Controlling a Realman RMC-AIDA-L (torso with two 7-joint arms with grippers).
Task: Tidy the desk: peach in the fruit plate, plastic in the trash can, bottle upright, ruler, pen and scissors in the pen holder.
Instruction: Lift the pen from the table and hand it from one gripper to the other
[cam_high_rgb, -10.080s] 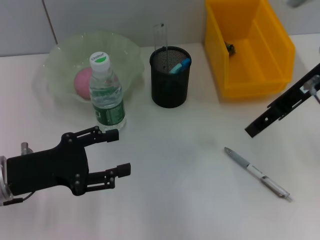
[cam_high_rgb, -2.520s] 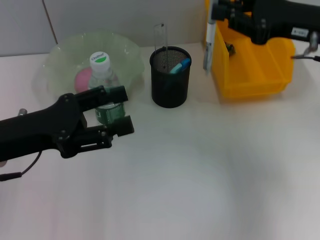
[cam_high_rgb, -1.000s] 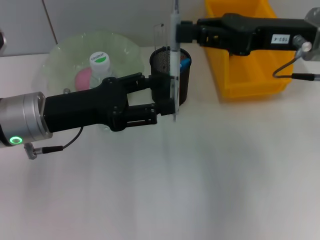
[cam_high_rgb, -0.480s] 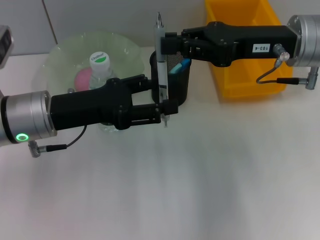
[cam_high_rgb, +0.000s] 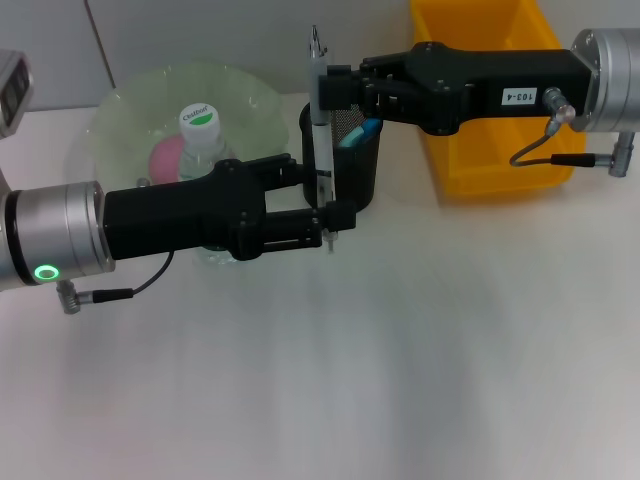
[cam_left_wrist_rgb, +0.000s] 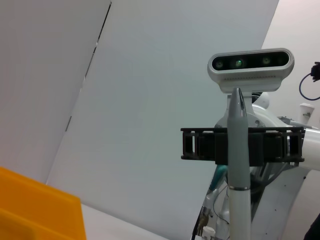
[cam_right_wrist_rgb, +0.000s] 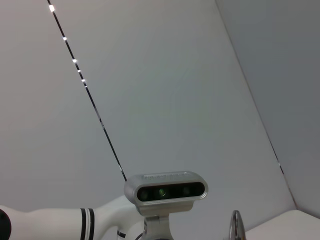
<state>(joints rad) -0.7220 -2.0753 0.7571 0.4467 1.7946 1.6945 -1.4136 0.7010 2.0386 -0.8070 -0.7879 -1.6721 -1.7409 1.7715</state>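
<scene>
A grey pen (cam_high_rgb: 320, 130) stands upright just in front of the black mesh pen holder (cam_high_rgb: 356, 165). My right gripper (cam_high_rgb: 328, 88) reaches in from the right and is shut on the pen's upper part. My left gripper (cam_high_rgb: 315, 190) reaches in from the left, open, with its fingers (cam_high_rgb: 335, 215) on either side of the pen's lower part. In the left wrist view the pen (cam_left_wrist_rgb: 239, 170) is right of the middle, with the right gripper (cam_left_wrist_rgb: 240, 146) across it. The pen's end (cam_right_wrist_rgb: 235, 227) shows in the right wrist view. The bottle (cam_high_rgb: 202, 135) stands upright. The pink peach (cam_high_rgb: 165, 155) lies in the green plate (cam_high_rgb: 120, 110).
A blue handle (cam_high_rgb: 366, 127) sticks out of the pen holder. The yellow bin (cam_high_rgb: 500, 150) stands at the back right, partly under my right arm, and shows in the left wrist view (cam_left_wrist_rgb: 30, 205). The bottle and plate lie behind my left arm.
The right gripper took the pen from the table and carried it to the pen holder. The left arm reached in around the pen's lower part. In the last half second almost nothing moved.
</scene>
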